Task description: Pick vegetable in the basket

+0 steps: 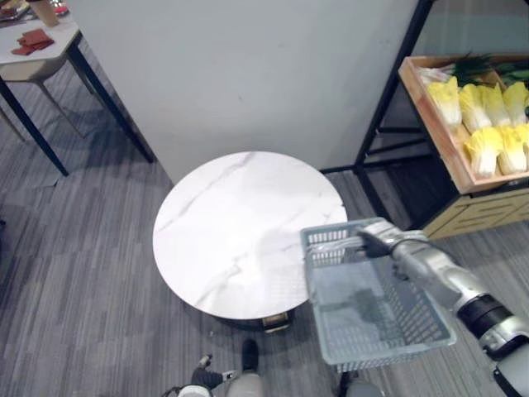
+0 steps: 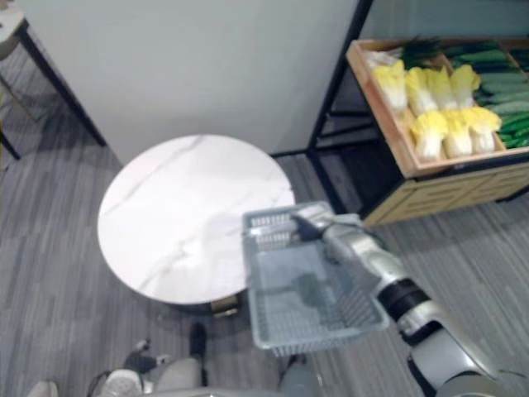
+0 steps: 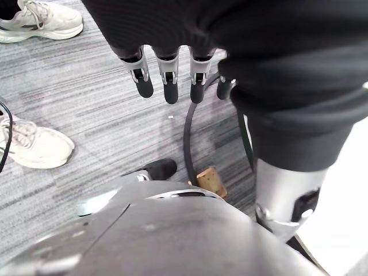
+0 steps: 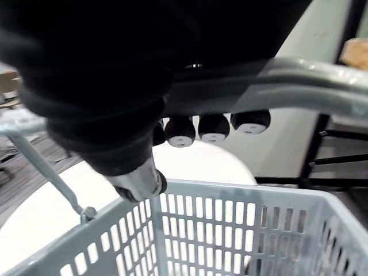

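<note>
My right hand (image 1: 387,242) is shut on the handle (image 4: 299,86) of a grey plastic basket (image 1: 386,351). The basket hangs empty, partly over the near right edge of the round white marble table (image 1: 240,223). In the right wrist view my fingertips (image 4: 213,127) curl under the handle bar. Pale yellow cabbages (image 2: 434,103) lie in a wooden crate (image 2: 388,124) on the shelf at the far right, well beyond the basket, with dark green vegetables (image 2: 496,83) beside them. My left hand (image 3: 167,80) hangs low over the floor with relaxed fingers and holds nothing.
A black metal shelf frame (image 1: 388,107) carries the crate. A white panel wall (image 1: 248,74) stands behind the round table. A second table (image 1: 41,41) stands at the far left. A person's white shoes (image 3: 29,144) rest on the grey carpet near my left side.
</note>
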